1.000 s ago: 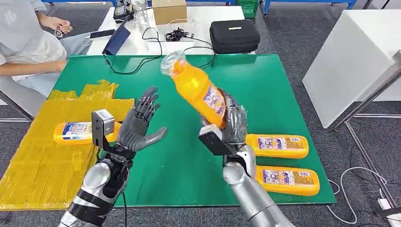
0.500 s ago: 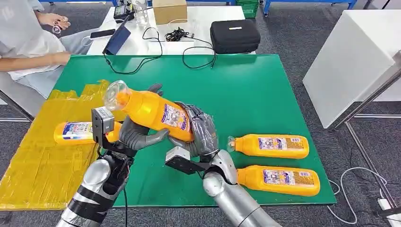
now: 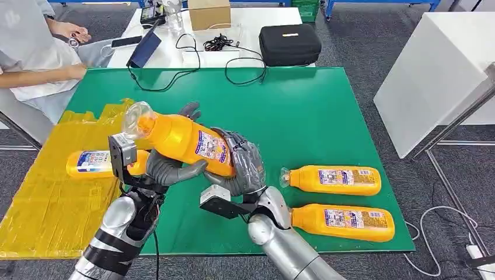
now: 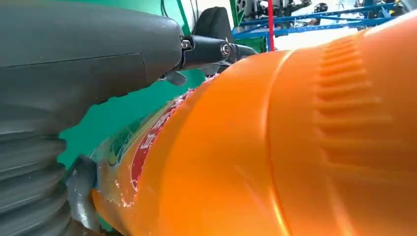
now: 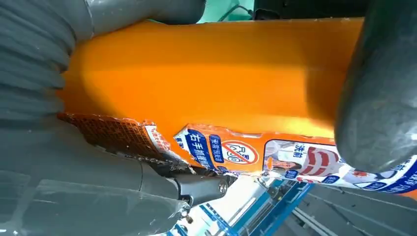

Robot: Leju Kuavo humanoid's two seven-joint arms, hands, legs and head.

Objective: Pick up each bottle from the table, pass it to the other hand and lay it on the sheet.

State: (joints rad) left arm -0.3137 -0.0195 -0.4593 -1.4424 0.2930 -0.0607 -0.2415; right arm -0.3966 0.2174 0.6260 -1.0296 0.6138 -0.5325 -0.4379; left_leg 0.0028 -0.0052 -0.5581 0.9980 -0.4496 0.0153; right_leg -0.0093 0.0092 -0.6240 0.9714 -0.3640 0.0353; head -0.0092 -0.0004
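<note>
My right hand (image 3: 245, 166) grips the lower body of an orange bottle (image 3: 181, 140) with a clear cap, held tilted above the green mat (image 3: 303, 116), cap toward the yellow sheet (image 3: 52, 198). The bottle rests against the palm of my left hand (image 3: 169, 166); its thumb lies under the bottle and its fingers stand up behind it. Close up, the bottle (image 4: 295, 147) presses against the left thumb (image 4: 88, 54), and the right fingers (image 5: 378, 98) wrap the bottle (image 5: 221, 73). One bottle (image 3: 93, 163) lies on the sheet. Two more bottles (image 3: 335, 179) (image 3: 344, 221) lie on the mat at the right.
A person (image 3: 29, 52) sits at the far left beside the table. A black case (image 3: 290, 44), cables and a cardboard box (image 3: 209, 13) stand on the white table behind. A white cabinet (image 3: 432, 70) is at the right.
My right hand swung the bottle down and to the left, from a tilt over the mat's middle into my left palm. In the last half second it shifted only slightly further left.
</note>
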